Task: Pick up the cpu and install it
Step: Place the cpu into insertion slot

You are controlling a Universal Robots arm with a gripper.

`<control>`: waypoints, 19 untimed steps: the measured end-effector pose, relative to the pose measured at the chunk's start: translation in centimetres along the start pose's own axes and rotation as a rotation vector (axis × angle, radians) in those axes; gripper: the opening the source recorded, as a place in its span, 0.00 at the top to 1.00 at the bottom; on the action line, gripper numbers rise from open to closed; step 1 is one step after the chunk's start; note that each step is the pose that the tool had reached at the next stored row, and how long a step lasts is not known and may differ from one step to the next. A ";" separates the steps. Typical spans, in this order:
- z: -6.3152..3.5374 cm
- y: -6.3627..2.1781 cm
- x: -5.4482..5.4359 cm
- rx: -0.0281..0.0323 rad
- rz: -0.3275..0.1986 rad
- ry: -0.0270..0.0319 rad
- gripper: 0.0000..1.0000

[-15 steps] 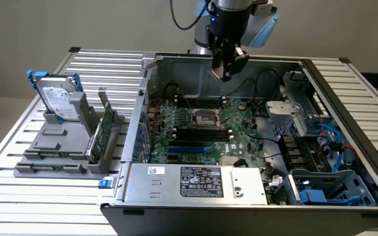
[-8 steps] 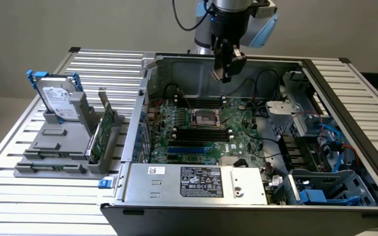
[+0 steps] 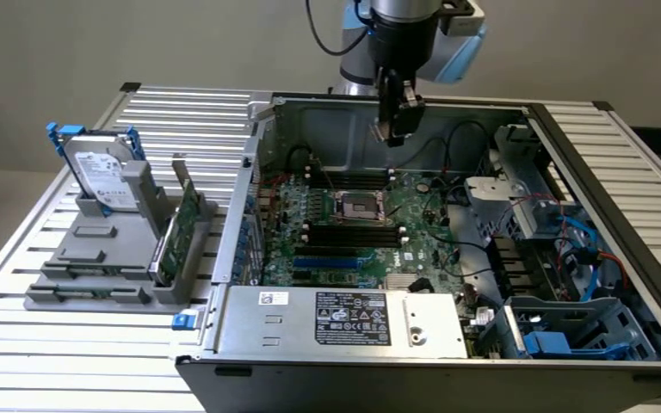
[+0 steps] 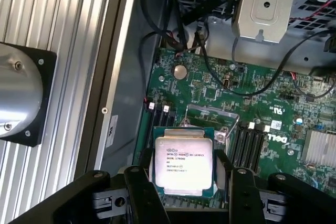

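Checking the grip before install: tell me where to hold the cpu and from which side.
Take the cpu by two opposite edges, coming down from above. It is a flat square with its metal lid up, so only the rim gives parallel faces, and the underside is left free for the socket. The gripper holds it that way, fingers flanking it.

Chip (image 4: 184, 163): side edges covered by fingers (image 4: 140, 195) of end effector (image 4: 186, 187) clamped on it; print on lid small, a little blurred, partly readable. End effector body cut off by picture edge. Socket (image 4: 212, 119) on board mostly hidden behind chip.

Exterior view: arm (image 3: 405, 26) cut off at top edge; item at end effector (image 3: 398, 129) tip too small to make out; case (image 3: 423, 387) clipped at exterior view's right; drive (image 3: 101, 176) label too small to read.
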State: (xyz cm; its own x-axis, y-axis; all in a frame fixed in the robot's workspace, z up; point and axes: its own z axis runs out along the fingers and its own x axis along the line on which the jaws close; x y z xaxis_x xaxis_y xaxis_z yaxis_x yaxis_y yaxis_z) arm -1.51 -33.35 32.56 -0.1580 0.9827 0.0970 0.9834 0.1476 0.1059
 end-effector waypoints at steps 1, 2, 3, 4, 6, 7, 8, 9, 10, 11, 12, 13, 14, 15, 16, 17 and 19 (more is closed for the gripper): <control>0.02 -0.01 0.0 -0.0007 0.011 -0.0011 0.45; 0.05 -0.01 0.0 0.0006 0.020 -0.0018 0.45; 0.06 -0.02 0.0 0.0041 0.027 -0.0022 0.45; 0.06 -0.03 0.0 0.0112 0.033 -0.0020 0.45; 0.07 -0.03 0.0 0.0377 0.040 0.0009 0.45; 0.07 -0.04 0.0 0.0530 0.043 0.0026 0.45; 0.07 -0.06 0.0 0.0678 0.045 0.0041 0.45; 0.09 -0.08 0.0 0.0795 0.047 0.0049 0.45; 0.11 -0.13 0.0 0.0849 0.050 0.0044 0.45; 0.13 -0.19 0.0 0.0872 0.055 0.0039 0.45; 0.15 -0.21 0.0 0.0880 0.061 0.0035 0.45; 0.16 -0.23 0.0 0.0882 0.070 0.0031 0.45; 0.18 -0.25 0.0 0.0881 0.081 0.0027 0.45; 0.20 -0.26 0.0 0.0875 0.093 0.0021 0.45; 0.23 -0.27 0.0 0.0866 0.105 0.0015 0.45; 0.26 -0.29 0.0 0.0857 0.117 0.0008 0.45; 0.35 -0.32 0.0 0.0842 0.141 -0.0006 0.45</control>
State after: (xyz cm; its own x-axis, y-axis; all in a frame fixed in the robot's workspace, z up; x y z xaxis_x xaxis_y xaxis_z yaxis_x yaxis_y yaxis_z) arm -1.80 -33.35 32.18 -0.0181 0.9944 0.1045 0.9998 0.0173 0.0081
